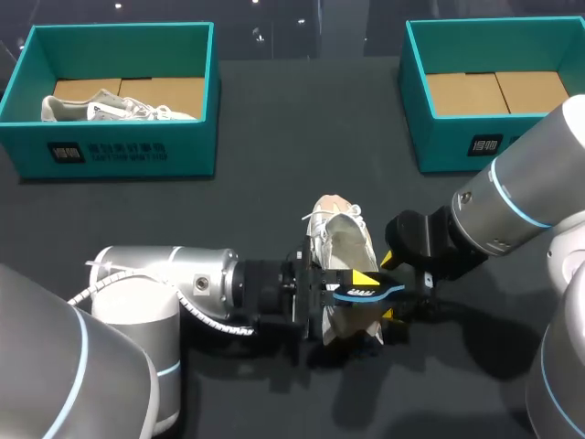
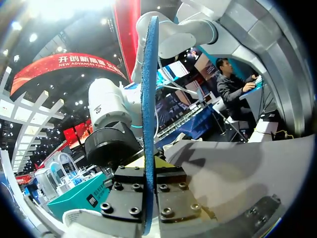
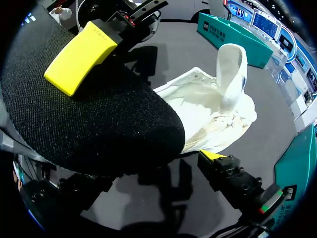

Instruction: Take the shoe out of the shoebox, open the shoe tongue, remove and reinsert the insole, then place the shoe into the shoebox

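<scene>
The left gripper (image 2: 145, 167) is clamped on the insole (image 2: 148, 94), which stands edge-on between its fingers and runs out ahead of them toward the right gripper (image 1: 393, 289). The right gripper's fingers are spread with the insole's far end between them, and the one fingertip (image 3: 212, 154) that shows stands clear of its edge. The white shoe (image 1: 340, 240) lies on the table (image 1: 274, 192) just under and beyond both grippers, well apart from the nearer teal shoebox (image 1: 439, 146).

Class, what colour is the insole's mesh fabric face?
Black; the flat mesh-faced insole shows it best in the right wrist view.
</scene>
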